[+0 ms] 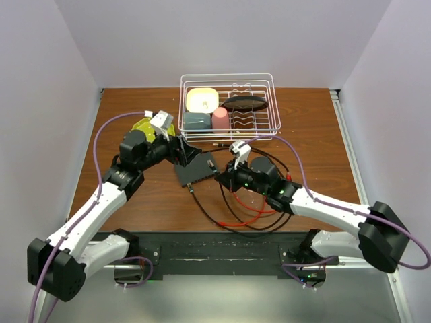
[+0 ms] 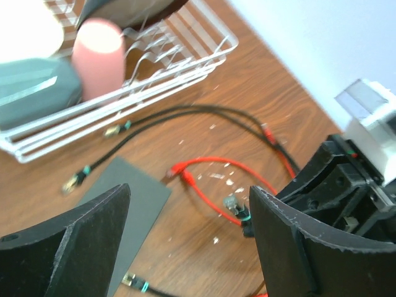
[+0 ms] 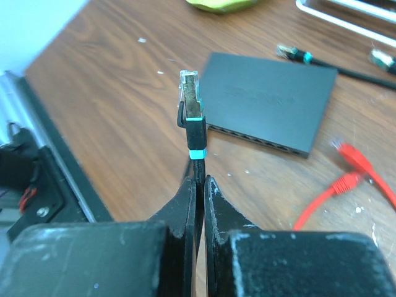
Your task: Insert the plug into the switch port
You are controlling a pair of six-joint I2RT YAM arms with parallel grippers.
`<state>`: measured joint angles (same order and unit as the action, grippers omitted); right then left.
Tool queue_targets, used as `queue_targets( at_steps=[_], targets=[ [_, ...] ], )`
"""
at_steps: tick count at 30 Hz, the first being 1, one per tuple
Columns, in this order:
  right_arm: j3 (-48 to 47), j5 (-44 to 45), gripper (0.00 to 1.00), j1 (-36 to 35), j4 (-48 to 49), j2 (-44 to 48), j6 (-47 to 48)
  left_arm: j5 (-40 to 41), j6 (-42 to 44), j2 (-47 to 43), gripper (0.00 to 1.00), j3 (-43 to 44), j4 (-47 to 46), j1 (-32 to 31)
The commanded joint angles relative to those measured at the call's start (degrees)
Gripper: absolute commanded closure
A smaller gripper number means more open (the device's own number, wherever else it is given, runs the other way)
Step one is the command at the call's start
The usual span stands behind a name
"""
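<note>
The plug (image 3: 190, 93) is a small clear network connector with a black boot and two teal bands. It stands upright just above the fingertips of my right tool (image 3: 199, 179). That tool is clenched on the black cable right below the lower band, jaws pressed together with only the cord between them.

I judge the plug light and rigid, but its thin latch tab looks easy to snap. The cord behind it is springy, so the plug may tilt or twist in this grip when it meets resistance. A hold closer up on the boot would steer it better. I cannot tell from here which way the latch faces relative to the sockets.

The switch (image 3: 272, 102) lies flat on the worktop (image 3: 111, 80) beyond the plug and well apart from it. It is a matte black slab with its row of ports along the edge turned toward me. It looks light enough to slide when pushed.

My left tool (image 2: 189, 204) is released, fingers spread wide over one corner of the switch. Whether it touches the switch I cannot tell.

A red cable (image 3: 334, 185) lies loose beside the switch, and a wire dish rack (image 1: 229, 81) sits behind it.
</note>
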<state>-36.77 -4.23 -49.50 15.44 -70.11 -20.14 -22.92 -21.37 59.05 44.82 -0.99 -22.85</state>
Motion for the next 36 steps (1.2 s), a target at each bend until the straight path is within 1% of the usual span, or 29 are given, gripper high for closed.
queue_targets(
  at_steps=[1, 5, 9, 10, 13, 17, 19, 23, 27, 36],
  targets=[
    [0.30, -6.40, 1.00, -0.34, 2.84, 4.79, 3.00, -6.43, 1.50, -3.67, 0.18, -2.01, -7.78, 0.44],
    [0.48, -9.30, 1.00, -0.25, 2.40, 9.27, 3.70, -10.30, 1.59, -4.64, 0.18, -2.10, -9.19, 0.44],
    [0.39, -13.08, 1.00, -0.25, 1.44, 11.56, 4.85, -16.00, 0.54, -5.52, 0.18, -3.51, -13.41, 0.44],
    [0.30, -14.65, 1.00, -0.25, 1.26, 11.92, 5.02, -16.98, 0.62, -5.70, 0.18, -3.51, -13.85, 0.44],
    [-0.14, -15.80, 1.00, -0.25, -0.06, 12.71, 5.81, -20.05, 0.01, -5.96, 0.19, -4.74, -16.92, 0.44],
    [-0.23, -17.04, 1.00, -0.16, -0.32, 13.33, 5.90, -23.30, 0.27, -6.40, 0.20, -4.83, -17.72, 0.44],
    [-0.58, -17.56, 1.00, -0.16, -0.85, 13.33, 5.99, -24.89, -0.78, -6.75, 0.20, -6.05, -20.79, 0.44],
    [-0.05, -18.27, 1.00, -0.16, 0.55, 14.03, 5.29, -31.03, -0.61, -6.31, 0.24, -6.50, -22.65, 0.44],
    [-0.32, -19.33, 1.00, -0.08, 1.34, 14.56, 4.76, -35.52, -2.80, -5.79, 0.27, -8.34, -28.43, 0.26],
    [-2.60, -23.02, 1.00, -0.08, 1.96, 12.45, 4.41, -38.34, -5.62, -3.24, 0.38, -7.99, -31.52, -0.88]
  ],
)
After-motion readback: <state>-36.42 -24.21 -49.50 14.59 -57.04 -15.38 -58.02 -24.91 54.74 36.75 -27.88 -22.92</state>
